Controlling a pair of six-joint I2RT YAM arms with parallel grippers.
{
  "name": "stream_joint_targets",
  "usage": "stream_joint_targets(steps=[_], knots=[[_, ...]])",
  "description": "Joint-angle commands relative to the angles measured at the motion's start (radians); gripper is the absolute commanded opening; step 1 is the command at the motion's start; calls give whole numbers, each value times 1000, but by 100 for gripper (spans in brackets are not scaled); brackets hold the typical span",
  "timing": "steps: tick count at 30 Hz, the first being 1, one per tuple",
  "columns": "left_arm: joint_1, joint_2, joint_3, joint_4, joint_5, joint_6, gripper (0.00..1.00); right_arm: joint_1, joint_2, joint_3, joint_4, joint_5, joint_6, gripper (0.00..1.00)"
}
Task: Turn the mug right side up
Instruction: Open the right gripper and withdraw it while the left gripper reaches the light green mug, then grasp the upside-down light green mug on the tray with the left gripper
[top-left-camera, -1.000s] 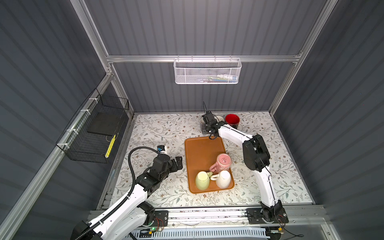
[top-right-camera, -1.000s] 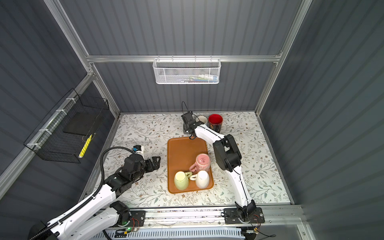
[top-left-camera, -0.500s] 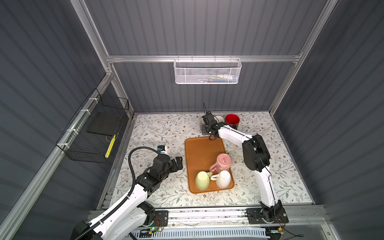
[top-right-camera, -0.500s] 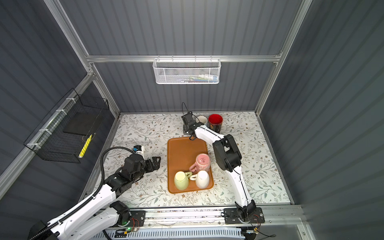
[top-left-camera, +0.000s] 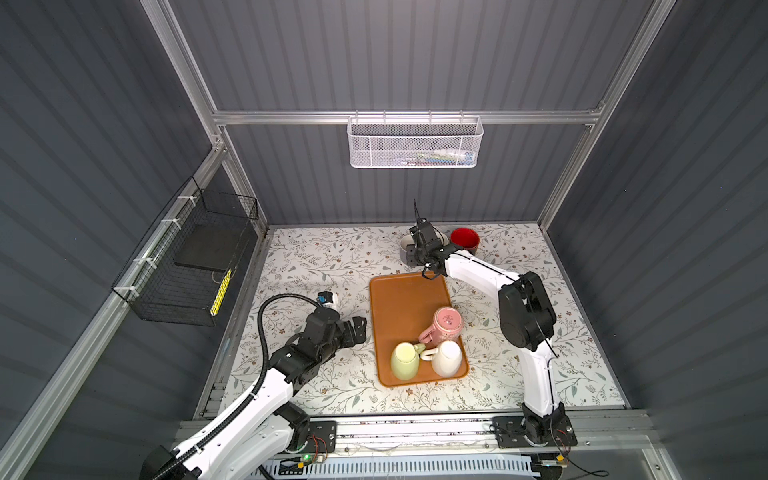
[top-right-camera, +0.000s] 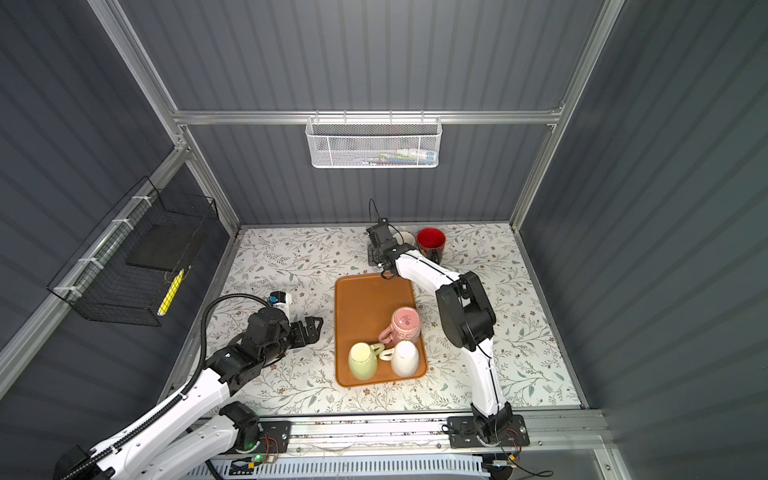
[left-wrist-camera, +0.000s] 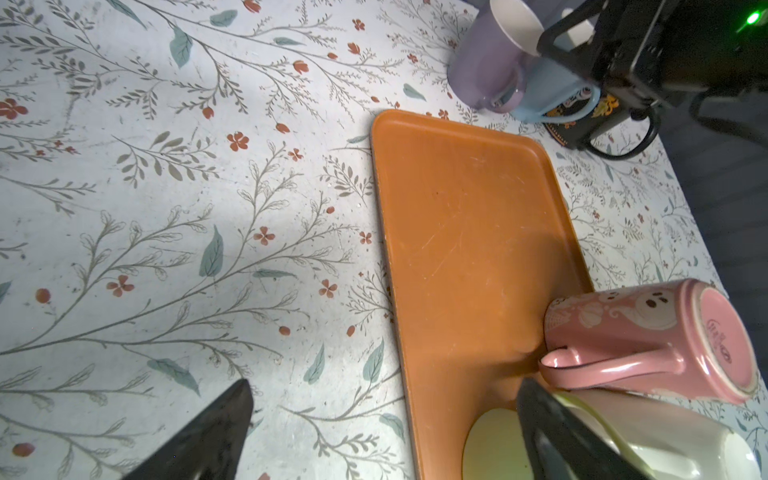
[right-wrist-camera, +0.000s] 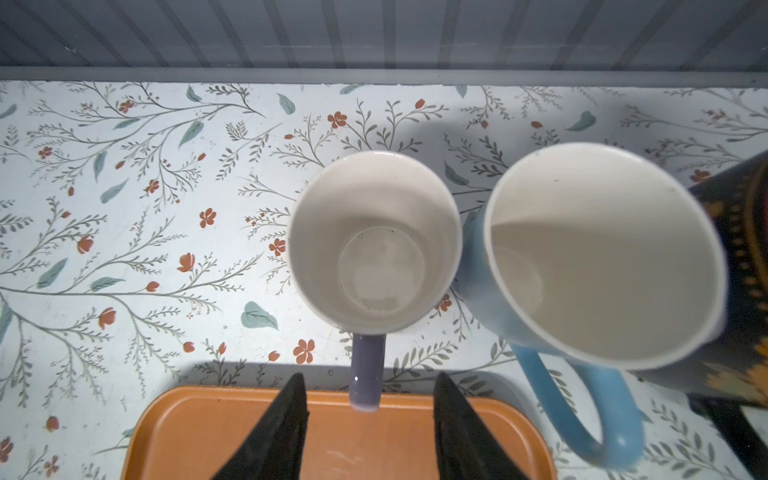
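The table (top-left-camera: 307, 257) is a flat, pale sheet printed with thin branches, teal leaves and small red flowers. Above its left part the left gripper (top-left-camera: 360, 330), matte black with tapered fingers, has its jaws spread wide and holds nothing. Right of it lies the tray (top-left-camera: 405, 299), a smooth orange rectangle with rounded corners, a low rim and fine scratches. At its near end three glazed mugs stand base up, close together: the green mug (top-left-camera: 404, 360), the rounded white mug (top-left-camera: 448, 360) and, just behind them, the pink mug (top-left-camera: 446, 322) with pale relief figures.

Just past the tray's far edge the purple mug (right-wrist-camera: 374, 241) stands upright on the table, cream inside, its handle pointing back toward the tray. The right gripper (right-wrist-camera: 369, 378) hangs over that handle, jaws moderately apart with a gap on either side, gripping nothing. Just right of the purple mug stand the blue mug (right-wrist-camera: 598, 257) and then the black mug (top-right-camera: 431, 240), red inside, both upright.

Beyond the left gripper, open table runs to the back wall. The tray's far half lies open. The upright mugs crowd the table's far edge. Right of the tray the right arm's links cross above the table, and open table reaches the right wall.
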Motion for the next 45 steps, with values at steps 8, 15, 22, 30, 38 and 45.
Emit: stream_joint_targets(steps=[8, 15, 22, 30, 38, 45], knots=[[-62, -14, 21, -152, 55, 41, 100, 1, -219, -213, 114, -121, -54, 64], [-197, 4, -30, -149, -16, 3, 100, -1, -364, -334, 155, -158, -101, 70], [-262, -5, -74, -149, 14, -21, 99, -13, -492, -449, 189, -158, -131, 73], [-401, 136, -22, -185, -48, -44, 98, -25, -565, -528, 232, -169, -132, 74], [-518, 196, 31, -176, -108, -73, 98, -38, -602, -575, 256, -181, -127, 74], [-568, 282, 69, -79, -125, -87, 97, -37, -686, -661, 293, -201, -90, 75]])
